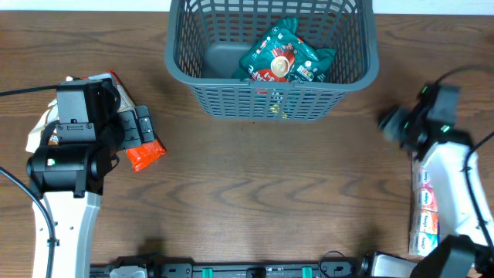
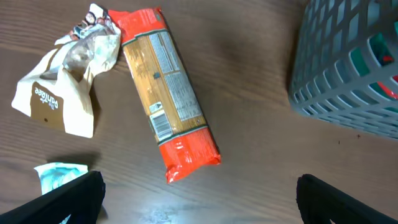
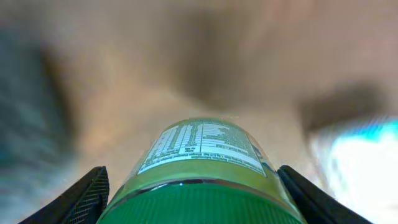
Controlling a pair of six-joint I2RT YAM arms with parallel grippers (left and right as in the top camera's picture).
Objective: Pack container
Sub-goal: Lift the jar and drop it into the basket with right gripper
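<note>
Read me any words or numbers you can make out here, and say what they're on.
"Panitee", as best I can read it, on the beige bag.
Back label and barcode on the orange packet: too small.
Nutrition table on the bottle: blurred.
Print on the teal packets in the basket: too small.

Far rim of container (image 1: 179,58) cut off at top edge overhead, right gripper (image 1: 395,122) blurred, green-lidded bottle (image 3: 202,155) cropped at bottom edge, surroundings smeared.
</note>
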